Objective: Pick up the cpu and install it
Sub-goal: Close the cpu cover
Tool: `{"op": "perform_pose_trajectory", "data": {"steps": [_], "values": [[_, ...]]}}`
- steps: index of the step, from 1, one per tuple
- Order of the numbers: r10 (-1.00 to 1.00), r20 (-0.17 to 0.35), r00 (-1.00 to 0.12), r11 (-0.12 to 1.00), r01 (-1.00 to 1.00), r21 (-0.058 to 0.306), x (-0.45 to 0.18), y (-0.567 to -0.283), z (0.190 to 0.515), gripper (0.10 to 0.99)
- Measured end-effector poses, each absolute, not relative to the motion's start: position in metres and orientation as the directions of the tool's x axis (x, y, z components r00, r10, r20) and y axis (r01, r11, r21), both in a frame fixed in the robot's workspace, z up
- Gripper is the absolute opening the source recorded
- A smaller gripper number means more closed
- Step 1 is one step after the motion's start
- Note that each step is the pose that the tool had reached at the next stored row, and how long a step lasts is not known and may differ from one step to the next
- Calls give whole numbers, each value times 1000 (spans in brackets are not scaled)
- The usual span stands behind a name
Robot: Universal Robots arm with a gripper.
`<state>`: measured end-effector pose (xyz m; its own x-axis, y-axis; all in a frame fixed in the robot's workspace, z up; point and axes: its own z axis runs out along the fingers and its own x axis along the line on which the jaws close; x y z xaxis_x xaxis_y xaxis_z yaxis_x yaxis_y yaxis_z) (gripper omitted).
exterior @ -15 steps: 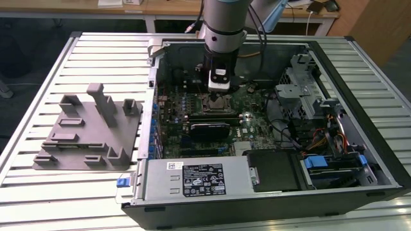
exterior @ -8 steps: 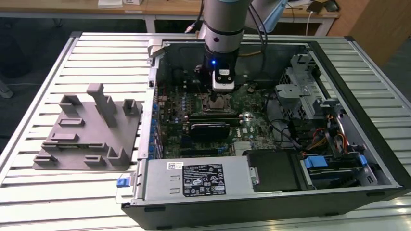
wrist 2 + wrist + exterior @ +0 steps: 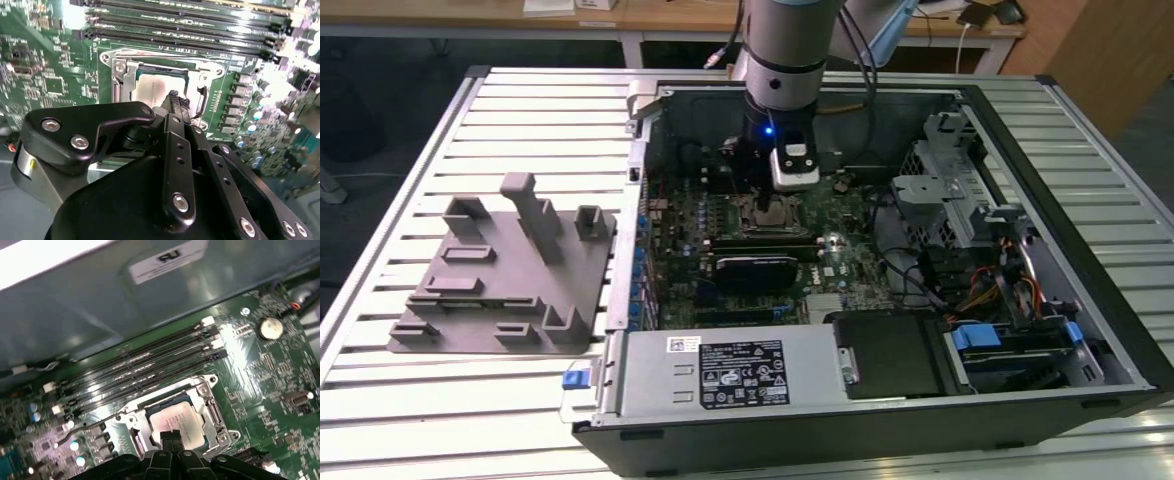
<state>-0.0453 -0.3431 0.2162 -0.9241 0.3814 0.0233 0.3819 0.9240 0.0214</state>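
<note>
Currently you are looking at the cpu lying flat inside the socket frame, its silvery top facing up and its edges lining up with the frame's opening. By my reading it is already sitting in its seat rather than being carried. The gripper is hanging directly over the socket frame with its fingers pressed together and nothing visible between them. The joined tips are pointing down at one edge of the cpu, though you cannot tell whether they are touching it. Closed tips held there are probably serving as a pusher or a check on seating, not as a grasp.

Just beside the socket frame, the memory slots are running in parallel rows across the green motherboard. Around the socket frame, the open computer case is lying on its side on a slotted metal surface. Well apart from the socket frame, outside the case, a grey fixture block is standing on that surface. Beyond it, wooden desks are lining the room.
</note>
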Motion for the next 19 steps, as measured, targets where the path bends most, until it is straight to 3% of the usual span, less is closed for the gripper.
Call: {"op": "perform_pose_trajectory", "data": {"steps": [19], "values": [[57, 24, -998, 998, 57, 24, -45, -343, 214, 106]]}}
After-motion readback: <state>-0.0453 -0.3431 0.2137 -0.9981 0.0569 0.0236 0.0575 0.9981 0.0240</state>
